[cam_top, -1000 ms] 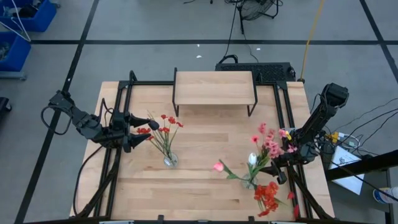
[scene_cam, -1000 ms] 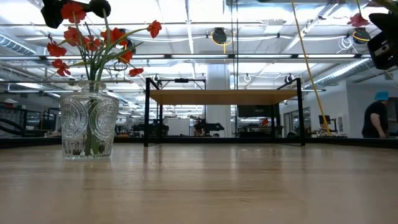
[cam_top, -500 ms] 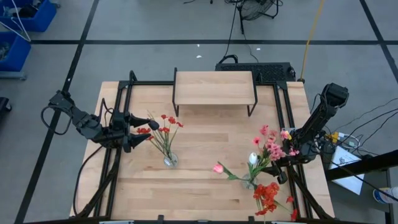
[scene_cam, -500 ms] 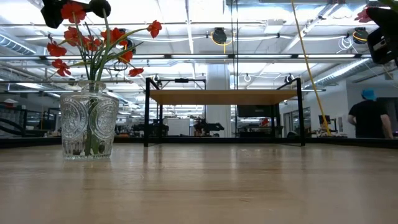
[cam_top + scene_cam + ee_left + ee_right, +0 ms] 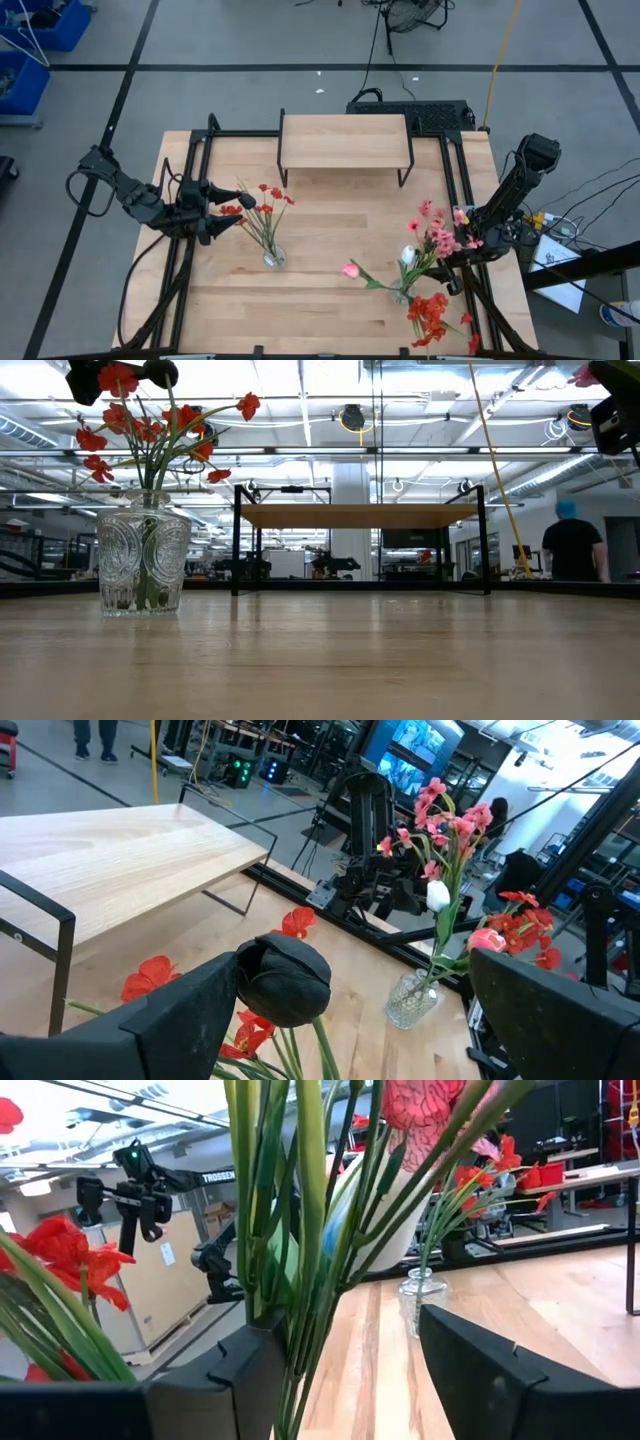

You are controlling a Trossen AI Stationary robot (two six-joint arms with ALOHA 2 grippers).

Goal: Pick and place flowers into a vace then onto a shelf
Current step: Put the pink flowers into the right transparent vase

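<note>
Right claw (image 5: 452,268), at 4 o'clock on the counter (image 5: 330,215), is part open around green flower stems (image 5: 300,1230) standing in a vase (image 5: 401,293). Left claw (image 5: 232,213) gapes wide at 9 o'clock (beside the red flowers (image 5: 262,205)). Shelf (image 5: 345,140) sits at 12.
</note>
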